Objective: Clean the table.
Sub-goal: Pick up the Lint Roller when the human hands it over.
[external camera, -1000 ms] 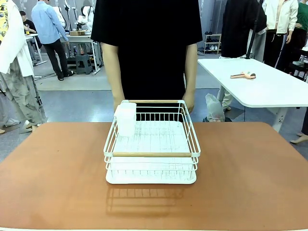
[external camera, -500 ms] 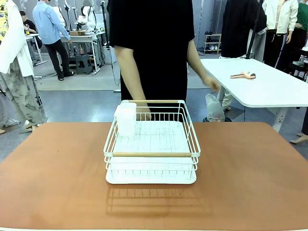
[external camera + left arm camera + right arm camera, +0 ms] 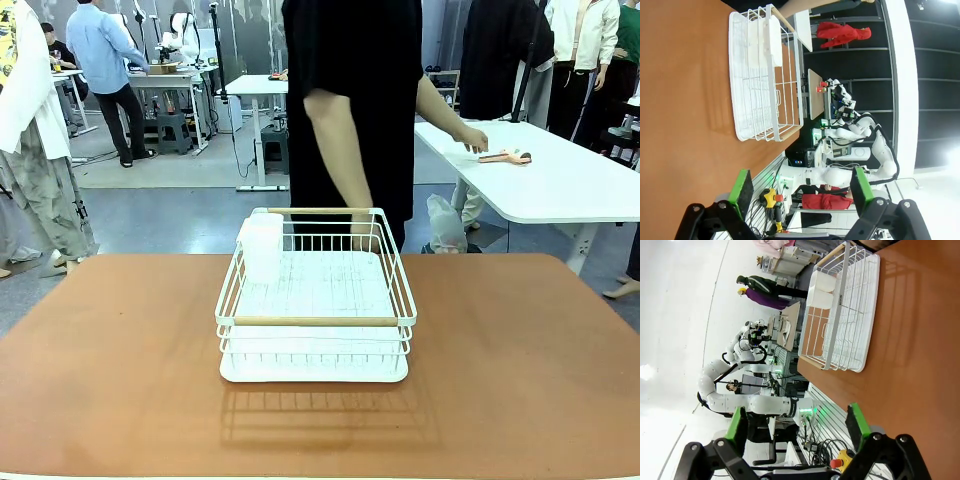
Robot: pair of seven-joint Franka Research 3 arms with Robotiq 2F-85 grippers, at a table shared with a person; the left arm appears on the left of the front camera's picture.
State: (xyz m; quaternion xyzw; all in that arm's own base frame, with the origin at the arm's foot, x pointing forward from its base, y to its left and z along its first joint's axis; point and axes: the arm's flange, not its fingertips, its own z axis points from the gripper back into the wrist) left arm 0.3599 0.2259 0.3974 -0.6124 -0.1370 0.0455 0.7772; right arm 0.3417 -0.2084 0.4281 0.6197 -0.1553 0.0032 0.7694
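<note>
The table is a big, smooth, matte terracotta slab with a thin pale edge. It spreads out on three sides from the white wire dish rack sitting on it. A white container is tucked in the rack's far-left corner. The left gripper and right gripper both hang on the rack's near side, jaws spread wide and empty.

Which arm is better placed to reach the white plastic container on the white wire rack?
Left, slightly. The white plastic container hangs at the far-left corner of the white wire rack, on the left arm's side. Both the left gripper and right gripper are open, empty, back from the rack.
</note>
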